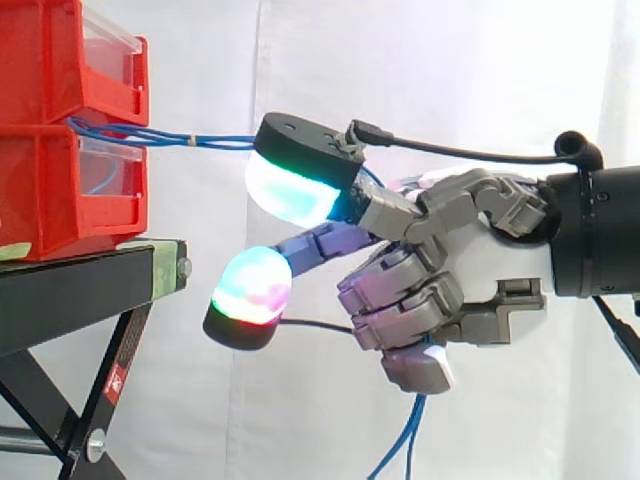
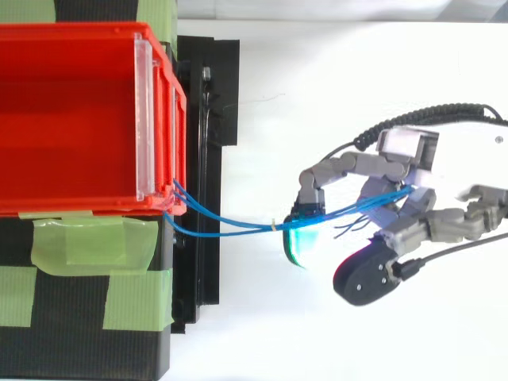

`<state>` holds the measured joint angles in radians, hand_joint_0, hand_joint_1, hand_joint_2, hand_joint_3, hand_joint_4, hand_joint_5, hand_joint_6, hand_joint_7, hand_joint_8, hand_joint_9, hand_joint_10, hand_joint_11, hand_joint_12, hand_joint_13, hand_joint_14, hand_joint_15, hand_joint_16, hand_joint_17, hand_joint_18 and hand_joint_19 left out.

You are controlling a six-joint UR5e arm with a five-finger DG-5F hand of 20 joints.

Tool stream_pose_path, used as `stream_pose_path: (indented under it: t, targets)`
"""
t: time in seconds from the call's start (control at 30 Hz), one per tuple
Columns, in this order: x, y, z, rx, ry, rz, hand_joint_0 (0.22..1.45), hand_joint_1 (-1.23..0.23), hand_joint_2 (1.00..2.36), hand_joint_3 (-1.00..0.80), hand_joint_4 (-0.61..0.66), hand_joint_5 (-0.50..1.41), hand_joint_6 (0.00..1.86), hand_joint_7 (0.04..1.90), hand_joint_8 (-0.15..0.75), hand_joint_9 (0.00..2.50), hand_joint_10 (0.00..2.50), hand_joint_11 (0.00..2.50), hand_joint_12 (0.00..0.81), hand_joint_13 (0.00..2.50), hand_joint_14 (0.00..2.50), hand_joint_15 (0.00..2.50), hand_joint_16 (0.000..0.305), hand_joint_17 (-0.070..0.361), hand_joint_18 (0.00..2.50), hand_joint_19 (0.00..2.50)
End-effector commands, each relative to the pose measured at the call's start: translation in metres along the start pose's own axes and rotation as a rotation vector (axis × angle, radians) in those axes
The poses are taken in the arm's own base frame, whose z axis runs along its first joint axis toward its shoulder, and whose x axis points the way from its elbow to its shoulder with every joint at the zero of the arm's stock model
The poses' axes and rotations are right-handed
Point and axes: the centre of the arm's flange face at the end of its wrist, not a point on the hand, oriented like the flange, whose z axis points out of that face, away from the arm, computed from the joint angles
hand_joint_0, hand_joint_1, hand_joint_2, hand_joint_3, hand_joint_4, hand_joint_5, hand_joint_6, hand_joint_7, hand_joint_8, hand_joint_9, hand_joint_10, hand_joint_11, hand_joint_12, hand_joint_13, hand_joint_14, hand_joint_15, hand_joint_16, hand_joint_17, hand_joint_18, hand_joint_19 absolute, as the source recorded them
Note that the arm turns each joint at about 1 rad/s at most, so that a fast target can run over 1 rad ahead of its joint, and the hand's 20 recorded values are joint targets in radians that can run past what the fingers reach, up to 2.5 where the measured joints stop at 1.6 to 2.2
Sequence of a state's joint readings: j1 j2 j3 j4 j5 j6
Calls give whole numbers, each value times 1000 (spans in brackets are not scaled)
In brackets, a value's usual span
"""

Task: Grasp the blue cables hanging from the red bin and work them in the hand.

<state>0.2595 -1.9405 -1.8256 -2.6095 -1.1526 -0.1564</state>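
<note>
Starting at the left, seeing 2 red bins (image 1: 40, 70) stacked on a black stand (image 1: 70, 290), with green tape (image 2: 95, 246) stuck across the stand's top beside them. Finding the blue cables (image 1: 215, 141) coming out at the seam between the 2 bins, on the side facing the hand. Following them rightward: running nearly level and looking taut in the side view, bundled by a small pale tie (image 2: 275, 226) about midway, hanging clear of the stand.

Reaching the hand (image 1: 455, 235) next, coming in from the right edge. Judging the grasp as done: meeting the upper pad glowing cyan and green, threading in among the curled fingers (image 1: 400, 300), then dropping out below the palm as loose ends trailing toward the bottom edge. Noting from above the same strands crossing in between the fingers near the palm. Reading the hand as closed around the cables, not spread, with 1 lower pad glowing magenta and red sticking out toward the bins and touching nothing.

Judging the first part of the task finished, and the second part, working the cables within the hand, as either under way or left to do; not being able to tell which from 1 moment, nor how firmly the strands are being pinched.
</note>
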Motion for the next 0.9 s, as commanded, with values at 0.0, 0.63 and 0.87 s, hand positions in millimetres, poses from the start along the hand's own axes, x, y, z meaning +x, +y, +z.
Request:
stream_pose_path:
  t: [0.0,0.63,0.87]
  targets:
    - [-5,5,-1,-6,-8,1,784,-561,1000,-1000,101,-38,643,1156,577,1926,2500,2500,723,2079,2500,2087,213,160,2500,736]
    - [-31,21,-14,32,-34,-29,789,-598,1000,-1000,121,-98,729,1087,577,1926,2500,2500,723,2079,2500,2087,213,160,2500,736]
    - [-43,19,-15,46,-70,-26,793,-601,1000,-1000,129,-103,702,1100,577,1926,2500,2500,723,2079,2500,2087,213,160,2500,736]
